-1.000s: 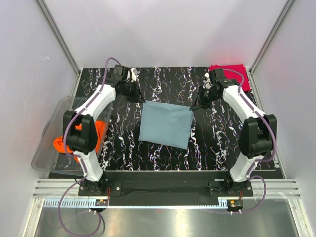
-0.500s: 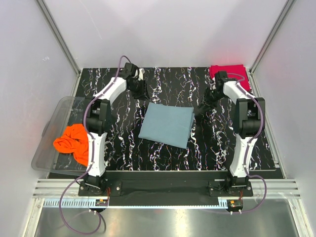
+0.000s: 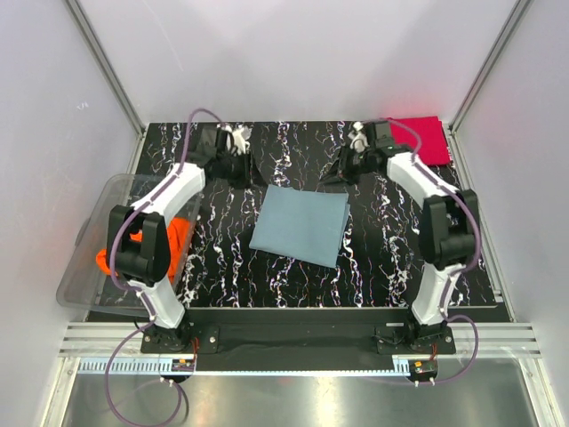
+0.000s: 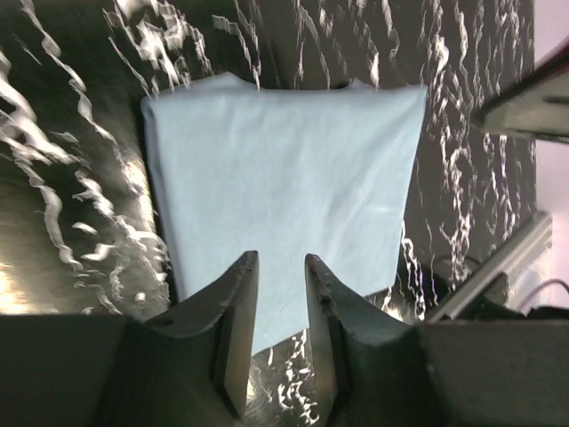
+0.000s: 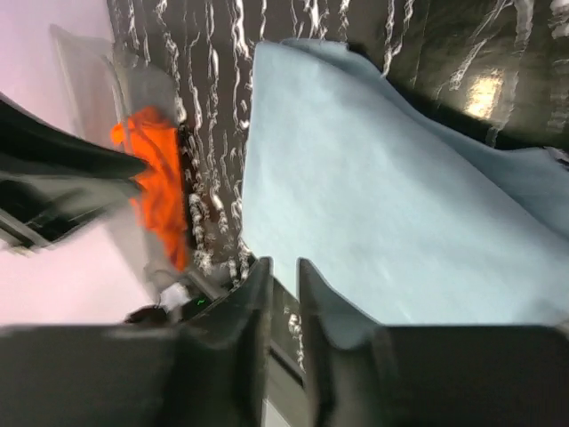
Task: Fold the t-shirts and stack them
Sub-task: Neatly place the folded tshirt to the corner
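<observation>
A dusty grey-blue t-shirt (image 3: 300, 225) lies folded into a flat rectangle in the middle of the table. My left gripper (image 3: 241, 173) hovers off its far left corner, and my right gripper (image 3: 332, 179) hovers off its far right corner. In the left wrist view the shirt (image 4: 284, 178) lies beyond my left gripper (image 4: 280, 267), which is open with nothing between its fingers. In the right wrist view my right gripper (image 5: 283, 267) is open by a narrow gap above the shirt (image 5: 382, 205), holding nothing. A crimson t-shirt (image 3: 425, 140) lies folded at the back right corner. An orange t-shirt (image 3: 181, 234) sits crumpled in the bin.
A clear plastic bin (image 3: 84, 236) stands at the left edge of the table, partly behind my left arm. The orange cloth (image 5: 160, 178) and the bin also show at the left of the right wrist view. Aluminium frame posts stand at the back corners.
Both grippers were shut at the shirt's far corners and now stand open. Both remain near the cloth, and the grey-blue shirt lies still.
</observation>
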Robot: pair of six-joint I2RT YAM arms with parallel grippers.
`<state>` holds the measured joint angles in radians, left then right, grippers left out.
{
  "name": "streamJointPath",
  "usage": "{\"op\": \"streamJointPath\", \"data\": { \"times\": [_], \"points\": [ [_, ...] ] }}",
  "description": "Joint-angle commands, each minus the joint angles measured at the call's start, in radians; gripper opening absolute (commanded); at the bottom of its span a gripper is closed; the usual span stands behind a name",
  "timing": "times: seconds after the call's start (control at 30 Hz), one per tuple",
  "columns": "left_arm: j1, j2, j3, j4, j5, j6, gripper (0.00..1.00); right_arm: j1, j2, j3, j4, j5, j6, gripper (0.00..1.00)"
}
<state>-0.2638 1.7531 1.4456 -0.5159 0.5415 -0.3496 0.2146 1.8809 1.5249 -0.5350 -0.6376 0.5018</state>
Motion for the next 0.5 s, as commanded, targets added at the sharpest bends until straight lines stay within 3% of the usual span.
{"op": "streamJointPath", "data": {
  "times": [0.0,0.27,0.47],
  "points": [
    [-0.017,0.010,-0.135,0.145,0.087,-0.081,0.31,-0.007,0.116,-0.065,0.245,-0.200,0.152,0.21],
    [-0.045,-0.061,-0.352,0.182,0.064,-0.063,0.29,-0.138,0.241,-0.153,0.245,-0.251,0.037,0.15],
    [-0.045,-0.181,-0.409,0.139,0.037,-0.032,0.31,-0.175,0.215,-0.144,0.092,-0.169,-0.077,0.15]
  ]
}}
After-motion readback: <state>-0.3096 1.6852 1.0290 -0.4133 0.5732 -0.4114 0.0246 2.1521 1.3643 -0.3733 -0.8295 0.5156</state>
